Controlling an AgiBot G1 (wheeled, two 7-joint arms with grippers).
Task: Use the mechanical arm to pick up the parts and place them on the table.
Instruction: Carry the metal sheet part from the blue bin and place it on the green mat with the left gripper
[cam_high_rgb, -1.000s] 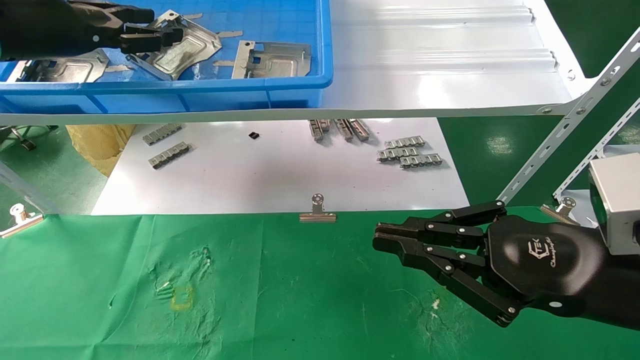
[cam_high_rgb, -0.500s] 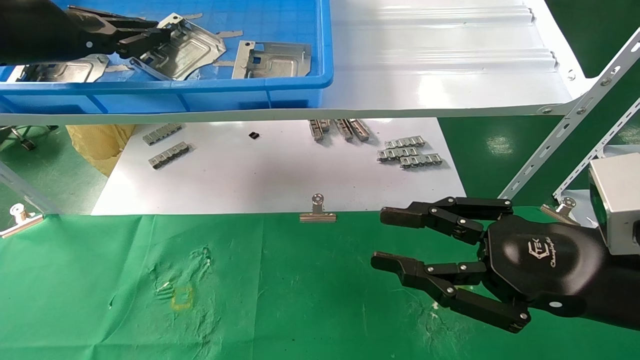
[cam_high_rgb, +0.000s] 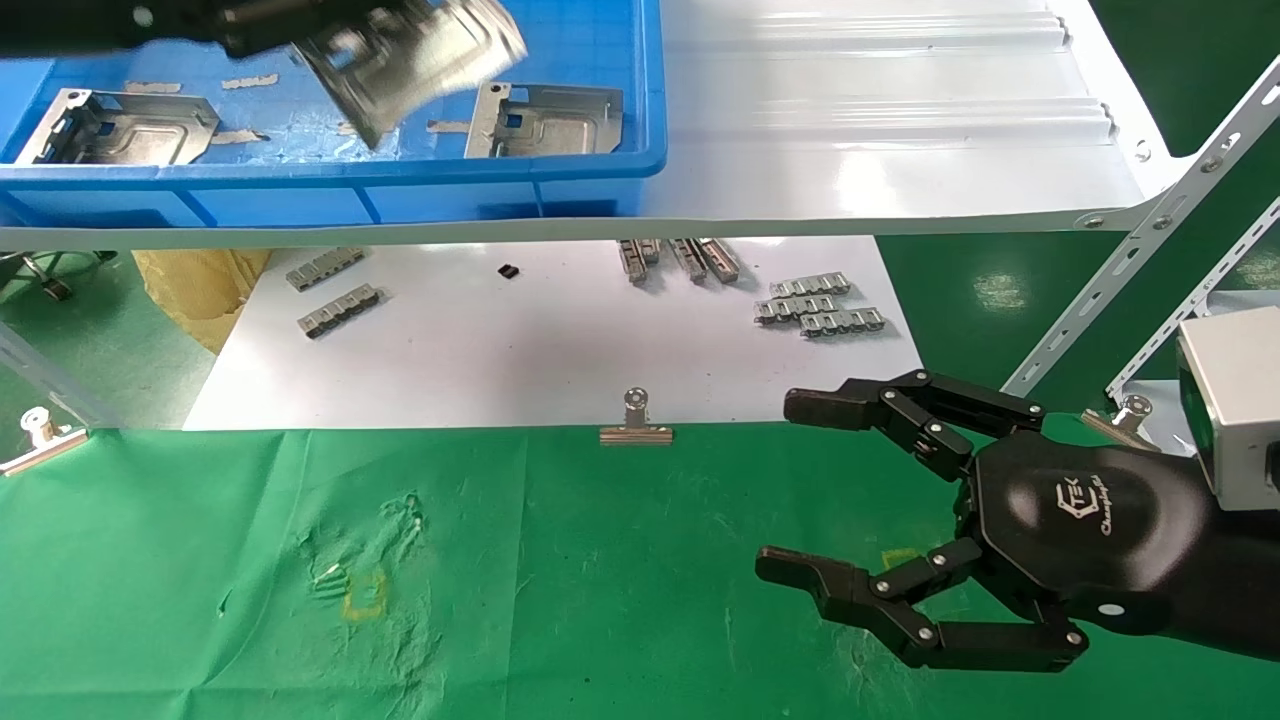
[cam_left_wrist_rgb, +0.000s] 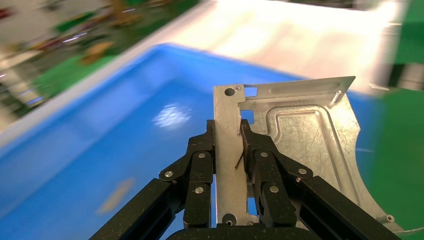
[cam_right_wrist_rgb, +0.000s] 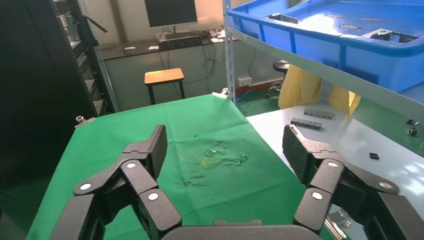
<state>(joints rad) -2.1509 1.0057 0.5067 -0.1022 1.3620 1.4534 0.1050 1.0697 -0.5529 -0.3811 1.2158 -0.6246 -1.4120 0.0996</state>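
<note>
One part (cam_high_rgb: 420, 55) is up off the floor of the blue bin (cam_high_rgb: 590, 170), pinched by the left hand (cam_left_wrist_rgb: 227, 150) at the far left of the shelf. In the left wrist view its fingers (cam_left_wrist_rgb: 200, 165) are closed flat on a narrow flange of the plate, and most of the sheet sticks out past and to one side of the grip. That is my main worry: held by an edge strip, the plate could swivel or slide out between the pads if the arm swings fast. It also hangs over the bin, so a low path toward the table (cam_high_rgb: 200, 560) could catch the bin's near wall and knock it free.

Two more parts are in the bin, one at the left (cam_high_rgb: 120, 125) and one near the right wall (cam_high_rgb: 545, 118); a dropped plate would land on or beside them.

Below the shelf, the white sheet (cam_high_rgb: 500, 370) carries toothed strips (cam_high_rgb: 335, 310) and a clip (cam_high_rgb: 635, 425) at its edge. A short release could put the part there rather than on the green cloth.

At the right, the right hand (cam_high_rgb: 800, 490) hovers over the table with its fingers spread wide and nothing in them. It sits well to the right of the likely drop zone, so the arms should not crowd each other.
</note>
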